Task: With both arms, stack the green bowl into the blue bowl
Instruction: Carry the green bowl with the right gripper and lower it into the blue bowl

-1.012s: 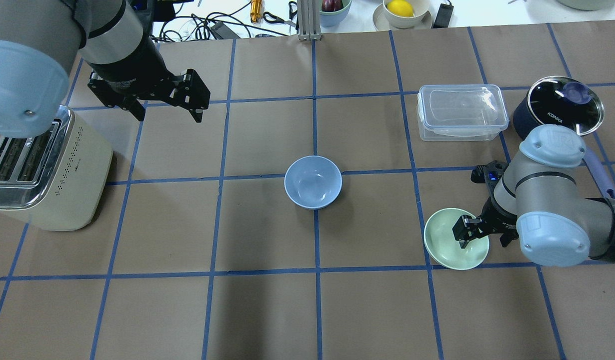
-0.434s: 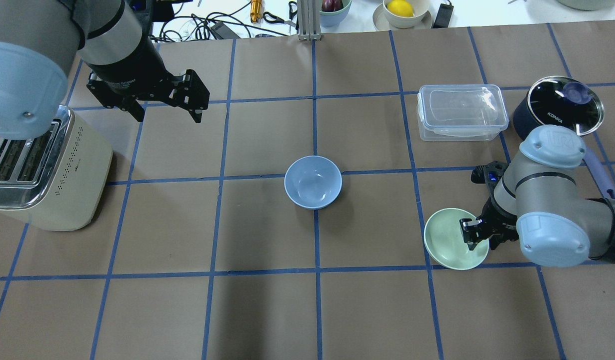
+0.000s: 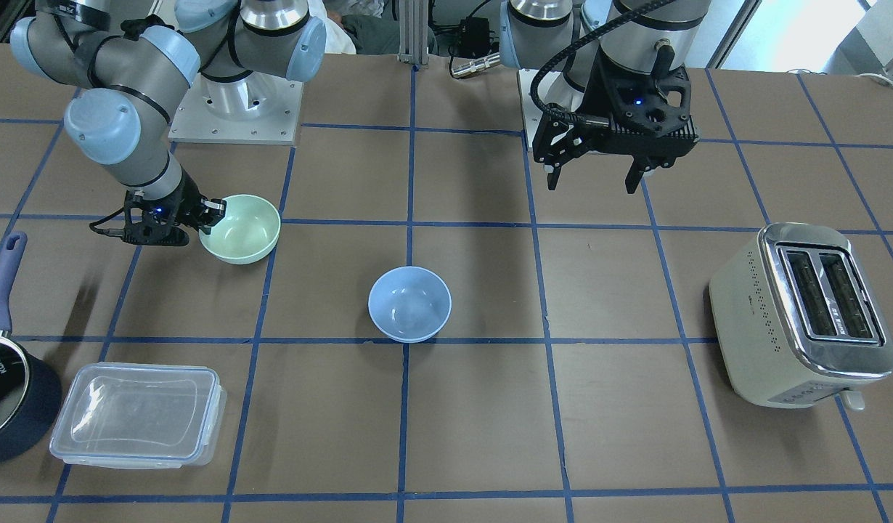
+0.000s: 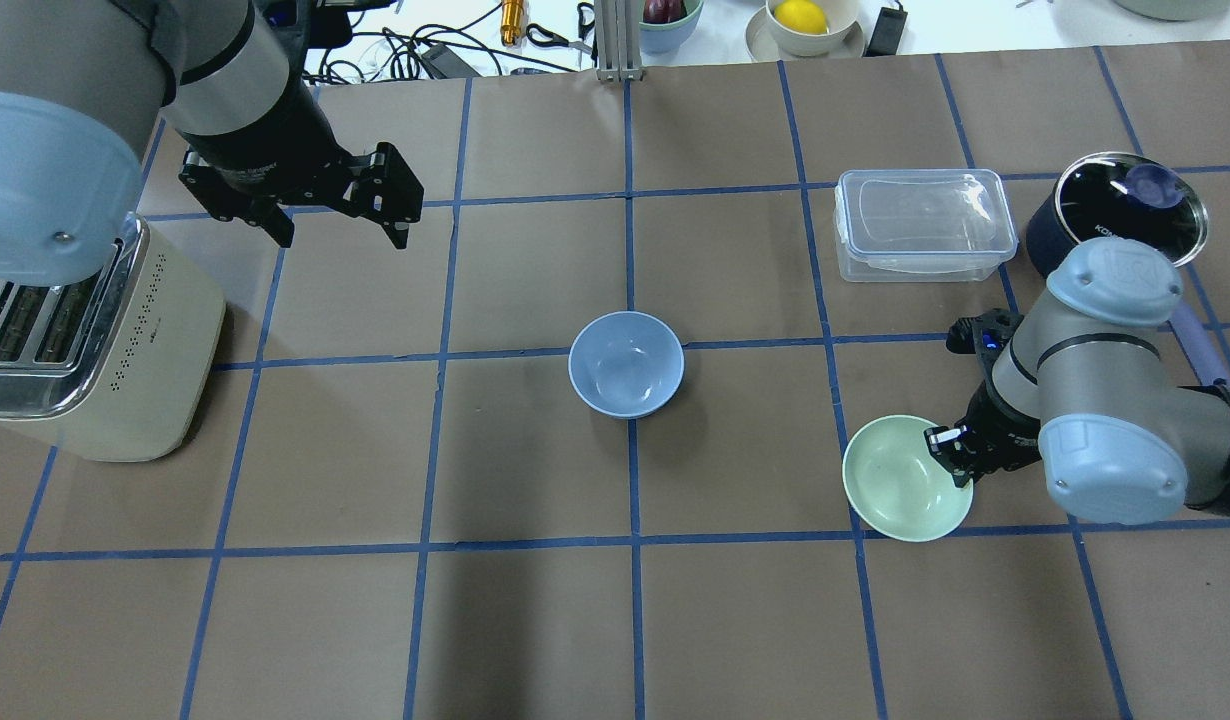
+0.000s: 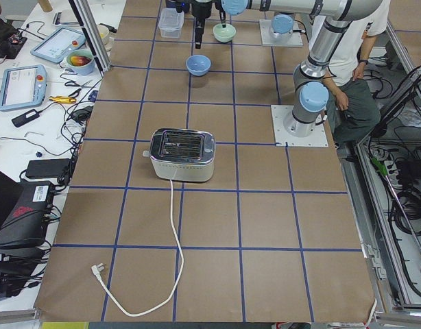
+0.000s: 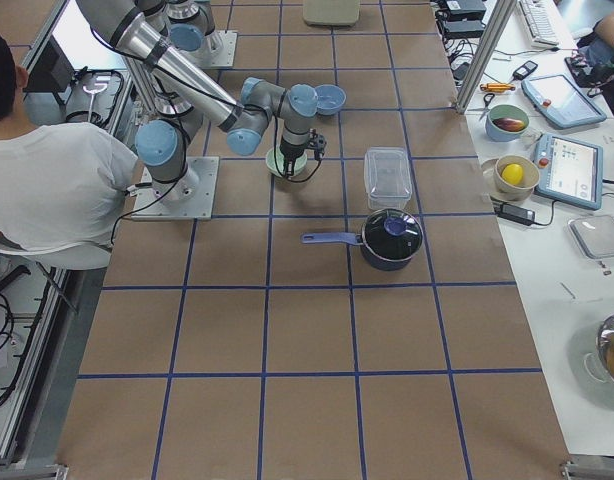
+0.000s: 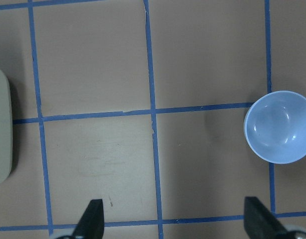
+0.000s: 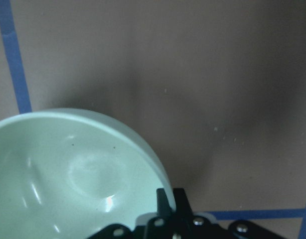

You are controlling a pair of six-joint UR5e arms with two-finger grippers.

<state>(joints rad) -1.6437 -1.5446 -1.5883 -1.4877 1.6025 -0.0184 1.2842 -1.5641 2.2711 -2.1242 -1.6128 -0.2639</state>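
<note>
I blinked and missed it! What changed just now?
The right hand closed on the green bowl at its rim, and the bowl shifted slightly toward the blue bowl. The blue bowl stayed put, and the open left hand hardly moved.

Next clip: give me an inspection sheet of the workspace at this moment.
Surface: table covered in brown paper with a blue tape grid.
Job's things: green bowl upright, apart from the empty blue bowl.
Clutter: toaster, clear lidded container, navy saucepan.
Grippers: right gripper shut on the green bowl's rim; left gripper open, holding nothing.
Cables: toaster cord loose on the table, unplugged.
Surroundings: operator seated beside the robot's base.
</note>
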